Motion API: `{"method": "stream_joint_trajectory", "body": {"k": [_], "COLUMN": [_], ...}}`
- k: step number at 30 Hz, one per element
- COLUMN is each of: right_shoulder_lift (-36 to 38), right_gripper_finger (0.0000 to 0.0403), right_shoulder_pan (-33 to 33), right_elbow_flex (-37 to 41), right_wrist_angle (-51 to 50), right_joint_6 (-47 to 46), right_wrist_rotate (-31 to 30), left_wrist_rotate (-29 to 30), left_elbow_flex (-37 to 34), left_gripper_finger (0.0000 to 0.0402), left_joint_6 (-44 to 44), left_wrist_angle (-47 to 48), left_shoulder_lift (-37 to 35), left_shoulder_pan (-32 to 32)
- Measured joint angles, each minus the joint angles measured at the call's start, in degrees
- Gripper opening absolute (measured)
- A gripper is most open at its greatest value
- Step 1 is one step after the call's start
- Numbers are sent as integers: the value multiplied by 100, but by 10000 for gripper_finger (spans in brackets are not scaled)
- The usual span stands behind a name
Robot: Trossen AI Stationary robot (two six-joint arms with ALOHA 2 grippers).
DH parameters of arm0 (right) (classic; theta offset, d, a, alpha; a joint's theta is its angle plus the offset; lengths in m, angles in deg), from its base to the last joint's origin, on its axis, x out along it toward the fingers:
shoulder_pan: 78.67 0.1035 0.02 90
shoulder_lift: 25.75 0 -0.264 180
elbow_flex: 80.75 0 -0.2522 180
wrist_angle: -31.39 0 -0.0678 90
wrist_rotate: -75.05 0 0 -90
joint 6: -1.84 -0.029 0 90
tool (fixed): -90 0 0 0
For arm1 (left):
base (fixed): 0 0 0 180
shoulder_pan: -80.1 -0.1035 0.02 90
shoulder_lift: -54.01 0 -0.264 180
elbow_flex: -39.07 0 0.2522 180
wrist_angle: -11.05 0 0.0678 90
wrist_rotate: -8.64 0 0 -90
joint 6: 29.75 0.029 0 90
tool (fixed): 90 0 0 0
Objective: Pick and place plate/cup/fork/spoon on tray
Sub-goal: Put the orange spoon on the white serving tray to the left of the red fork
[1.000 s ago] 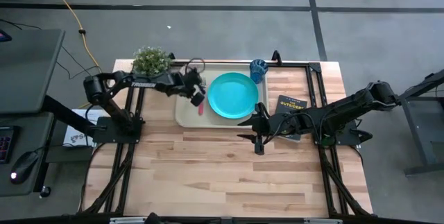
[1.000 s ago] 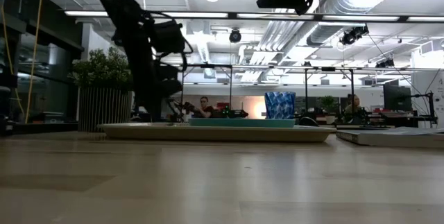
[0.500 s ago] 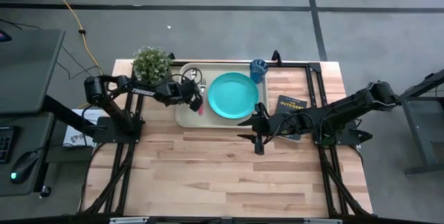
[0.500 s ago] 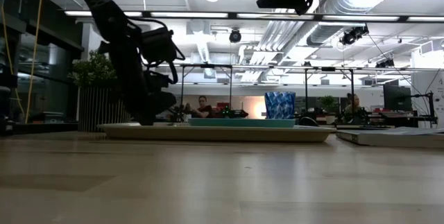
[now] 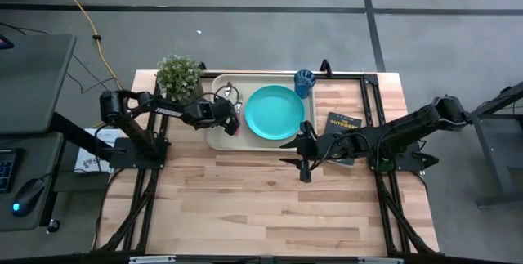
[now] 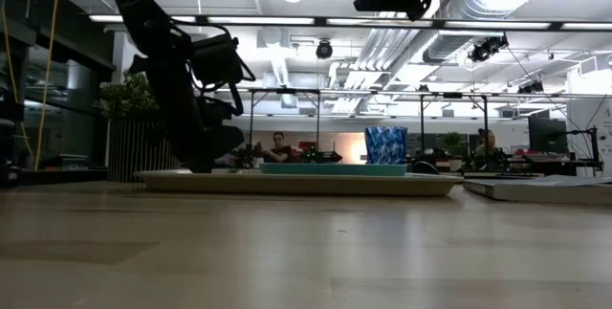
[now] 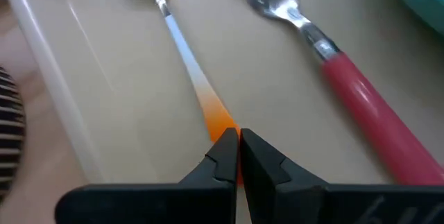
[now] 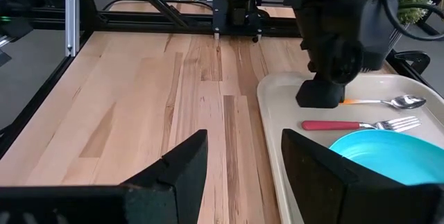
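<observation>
Left gripper point(image 7: 238, 156) fingers together, tips pinched on the orange handle end of the spoon point(image 7: 182, 49), which lies flat on the tray point(image 5: 217, 136) beside the fork point(image 7: 331, 59). Right gripper point(image 8: 239, 163) fingers apart, holding nothing, hovering above bare table near the tray's front edge. Book point(image 5: 342, 124) cover reads "THE OUTSIDERS". Left arm stretched low from the table's left side over the tray's left end; its link carries white lettering, unreadable. Right arm reaches in from the right, across the book. Plate point(image 5: 274, 112) sits mid-tray, cup point(image 5: 305, 80) at the tray's far right corner. Potted plant point(image 5: 179, 74) just beside the tray's far left corner. Light wood table point(image 5: 270, 199); open workshop room behind with ceiling lights and ducts.
</observation>
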Motion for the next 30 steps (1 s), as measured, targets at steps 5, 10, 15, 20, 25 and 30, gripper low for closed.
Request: {"method": "stream_joint_trajectory", "body": {"k": [5, 10, 15, 20, 25, 30], "right_shoulder_lift": [0, -1, 0, 0, 0, 0], "right_gripper_finger": [177, 177, 177, 177, 177, 177], "right_shoulder_pan": [0, 0, 0, 0, 0, 0], "right_elbow_flex": [0, 0, 0, 0, 0, 0], "right_wrist_angle": [0, 0, 0, 0, 0, 0], "right_joint_6": [-2, -2, -2, -4, -4, -4], "right_wrist_rotate": [0, 0, 0, 0, 0, 0], "left_wrist_rotate": [23, 101, 209, 241, 415, 557], "left_elbow_flex": [1, 3, 3, 1, -6, 9], "left_gripper_finger": [0, 0, 0, 0, 0, 0], "left_joint_6": [-303, -647, -1000, -1331, -1624, -1673], "left_wrist_angle": [196, 376, 469, 471, 484, 484], "left_shoulder_lift": [-10, -16, -14, -8, -1, 7], "left_shoulder_pan": [330, 680, 985, 1310, 1537, 1570]}}
